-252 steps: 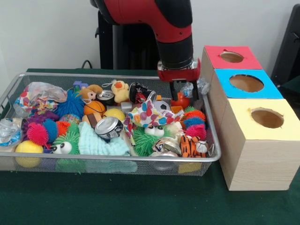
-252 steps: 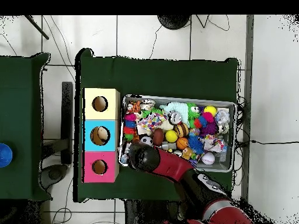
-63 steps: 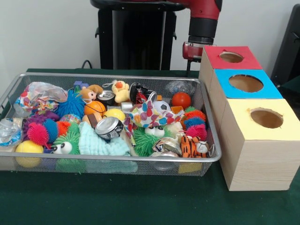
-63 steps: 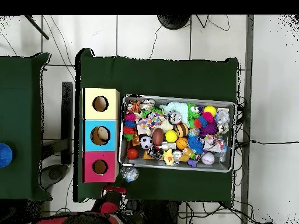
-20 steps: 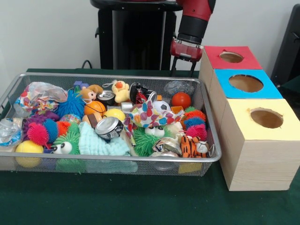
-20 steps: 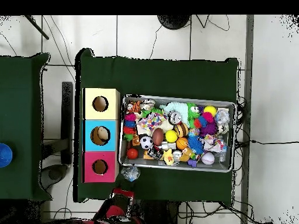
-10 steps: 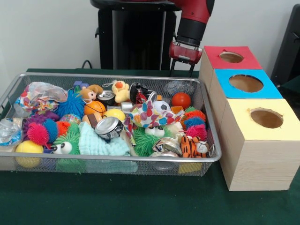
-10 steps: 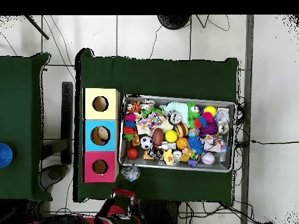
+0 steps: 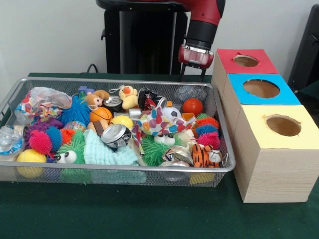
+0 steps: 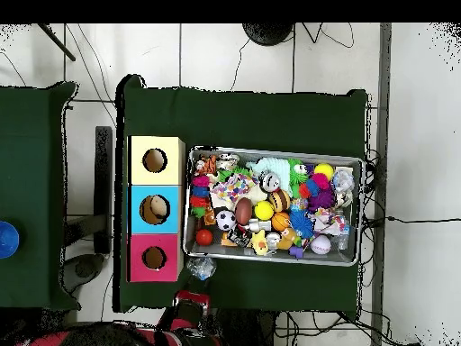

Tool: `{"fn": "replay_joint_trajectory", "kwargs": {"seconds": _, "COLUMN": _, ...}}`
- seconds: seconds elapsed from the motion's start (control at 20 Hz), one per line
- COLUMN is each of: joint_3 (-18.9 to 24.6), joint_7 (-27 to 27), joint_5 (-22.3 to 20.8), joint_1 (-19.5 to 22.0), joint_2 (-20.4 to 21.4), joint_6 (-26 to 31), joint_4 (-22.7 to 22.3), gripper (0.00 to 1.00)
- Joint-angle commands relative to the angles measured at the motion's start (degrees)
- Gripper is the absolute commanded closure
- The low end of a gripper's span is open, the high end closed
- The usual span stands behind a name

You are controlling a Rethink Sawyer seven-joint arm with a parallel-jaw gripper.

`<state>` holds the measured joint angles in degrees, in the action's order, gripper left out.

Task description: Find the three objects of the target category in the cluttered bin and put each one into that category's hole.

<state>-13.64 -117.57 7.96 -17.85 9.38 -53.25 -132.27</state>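
front camera faces robot, overhead looks straight down, both show bin (image 9: 119,82)

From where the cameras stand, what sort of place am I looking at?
Most likely a robotics lab set up for a sorting test: a red robot arm at a green-covered table, a wire bin heaped with toys, and three colour-topped boxes with holes.

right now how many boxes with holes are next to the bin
3, in a row beside the cluttered bin: the red box nearest the robot, the blue box in the middle, and the yellow box farthest from it. None seems hidden.
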Motion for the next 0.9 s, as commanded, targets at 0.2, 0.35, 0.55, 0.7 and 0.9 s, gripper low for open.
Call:
{"fn": "replay_joint_trajectory", "kwargs": {"seconds": 0.2, "joint_3": 6.51, "joint_7": -20.19, "joint_5": 5.64, "joint_1": 3.25, "joint_2": -8.42, "joint_6": -13.17, "joint_4": 11.81, "gripper": 0.00}}
{"fn": "replay_joint_trajectory", "kwargs": {"seconds": 0.35, "joint_3": 6.45, "joint_7": -20.85, "joint_5": 7.06, "joint_1": 2.94, "joint_2": -8.62, "joint_6": -16.19, "joint_4": 11.42, "gripper": 0.00}}
{"fn": "replay_joint_trajectory", "kwargs": {"seconds": 0.55, "joint_3": 4.35, "joint_7": -17.82, "joint_5": 9.64, "joint_1": 0.25, "joint_2": -6.91, "joint_6": -18.37, "joint_4": 10.09, "gripper": 0.00}}
{"fn": "replay_joint_trajectory", "kwargs": {"seconds": 0.7, "joint_3": 3.87, "joint_7": -16.91, "joint_5": 8.93, "joint_1": 0.06, "joint_2": -6.06, "joint_6": -17.91, "joint_4": 10.28, "gripper": 0.00}}
{"fn": "replay_joint_trajectory", "kwargs": {"seconds": 0.9, "joint_3": 3.65, "joint_7": -17.26, "joint_5": 8.05, "joint_1": 0.26, "joint_2": -6.39, "joint_6": -18.94, "joint_4": 11.43, "gripper": 0.00}}
